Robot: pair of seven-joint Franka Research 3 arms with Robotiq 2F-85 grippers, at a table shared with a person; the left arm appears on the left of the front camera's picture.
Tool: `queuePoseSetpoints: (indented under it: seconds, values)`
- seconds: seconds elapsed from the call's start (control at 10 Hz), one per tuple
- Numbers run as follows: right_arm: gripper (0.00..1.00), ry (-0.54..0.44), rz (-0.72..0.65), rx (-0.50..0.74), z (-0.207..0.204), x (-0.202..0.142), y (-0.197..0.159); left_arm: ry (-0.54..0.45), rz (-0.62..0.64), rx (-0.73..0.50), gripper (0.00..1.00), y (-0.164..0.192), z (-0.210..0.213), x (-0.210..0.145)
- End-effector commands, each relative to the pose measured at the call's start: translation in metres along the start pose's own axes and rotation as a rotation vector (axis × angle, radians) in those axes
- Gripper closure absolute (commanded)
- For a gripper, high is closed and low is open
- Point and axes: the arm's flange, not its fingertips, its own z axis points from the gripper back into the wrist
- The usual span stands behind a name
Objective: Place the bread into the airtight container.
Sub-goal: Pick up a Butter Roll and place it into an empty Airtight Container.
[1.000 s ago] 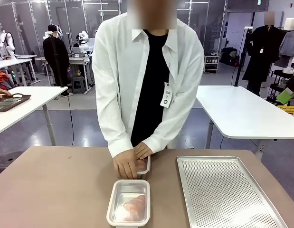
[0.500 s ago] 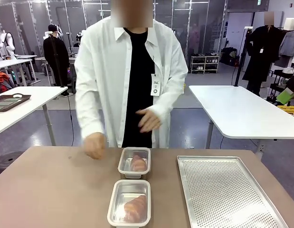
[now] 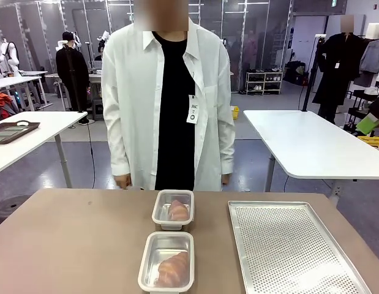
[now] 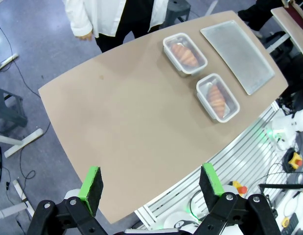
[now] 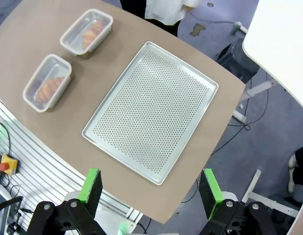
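— So, which step now?
— Seemingly the end of the task, or very near. Two clear containers on the brown table (image 3: 67, 245), one behind the other: the near container (image 3: 166, 261) and the far container (image 3: 173, 209), each with one piece of bread inside, the near bread (image 3: 172, 268) and the far bread (image 3: 177, 210). No lid visible on either, as far as can be told.
— And the grippers?
— Both high above the table, holding nothing. Left gripper (image 4: 152, 188) with fingers wide apart; right gripper (image 5: 150, 191) the same.
— The person?
— Standing at the far edge, hands (image 3: 122, 180) down at the sides, touching nothing.
— Next move?
— Probably nothing more for the bread. Perforated tray (image 3: 287, 245) bare, just right of the containers. If closing is wanted, need of a lid first.
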Motion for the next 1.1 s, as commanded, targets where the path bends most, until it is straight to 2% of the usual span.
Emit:
queuePoseSetpoints:
  seconds: [0.0,1.0]
  values:
    - [0.00,0.001,0.014,0.005,0.0022,-0.0020,-0.0022,0.007,-0.019,0.003,0.00,0.0004,0.0023,0.0000]
    - [0.00,0.001,0.014,0.005,0.0022,-0.0020,-0.0022,0.007,-0.019,0.003,0.00,0.0004,0.0023,0.0000]
